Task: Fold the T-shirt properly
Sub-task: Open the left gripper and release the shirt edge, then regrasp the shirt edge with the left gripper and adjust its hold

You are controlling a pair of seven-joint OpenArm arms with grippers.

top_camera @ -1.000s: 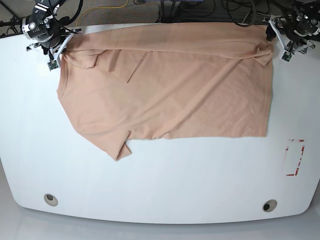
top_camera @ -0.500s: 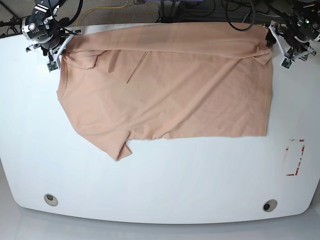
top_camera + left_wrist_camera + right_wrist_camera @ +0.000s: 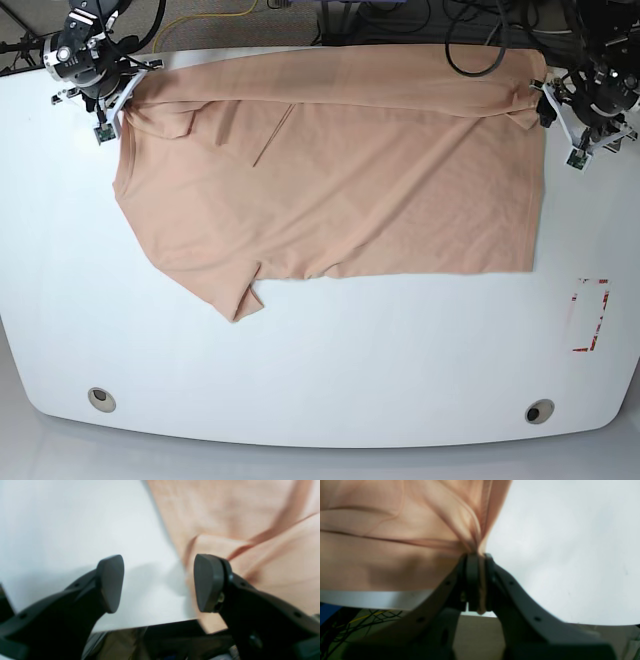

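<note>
Your right gripper [image 3: 476, 580] pinches the T-shirt's [image 3: 340, 170] far corner to pin it on the table [image 3: 320, 370], while your left gripper [image 3: 158, 582] hangs wide open just beside the opposite corner, holding nothing.

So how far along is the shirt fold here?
Early. Done: the peach cotton T-shirt has its far edge turned over, forming a band along the white table. In hand: the right claw pinches one corner; the left claw is open beside the other. Left: sleeves and body folds.
</note>
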